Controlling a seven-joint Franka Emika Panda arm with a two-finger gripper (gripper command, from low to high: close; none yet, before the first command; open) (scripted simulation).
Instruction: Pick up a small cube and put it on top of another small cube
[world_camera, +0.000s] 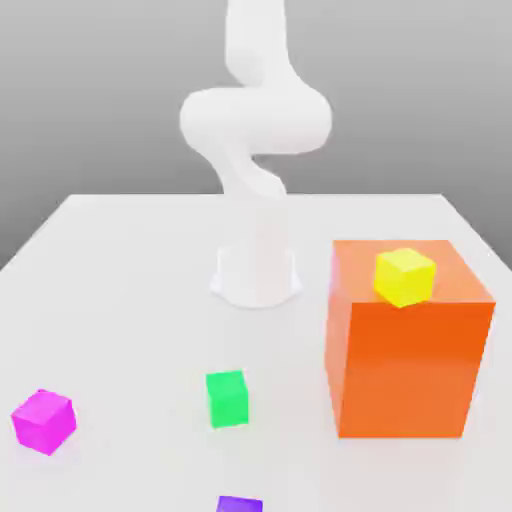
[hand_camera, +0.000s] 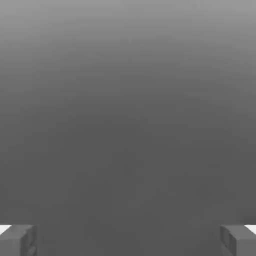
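Robot arm, orange block and small cubes seen on a pale table.
The table (world_camera: 150, 300) is spread under everything, and the white arm (world_camera: 256, 130) is seen rising from its round base, out past the top of the exterior view. The big orange block (world_camera: 405, 365) is placed toward the exterior view's right, with the yellow cube (world_camera: 405, 277) borne on its top. In the hand view the gripper (hand_camera: 128, 242) is shown with its fingers spread wide apart, nothing held between them. Toward the exterior view's left, the magenta cube (world_camera: 44, 421) is set at an angle on the table. The green cube (world_camera: 228, 399) is found between it and the block. The purple cube (world_camera: 240, 505) is partly cut off by the exterior view's bottom edge, below the green one.
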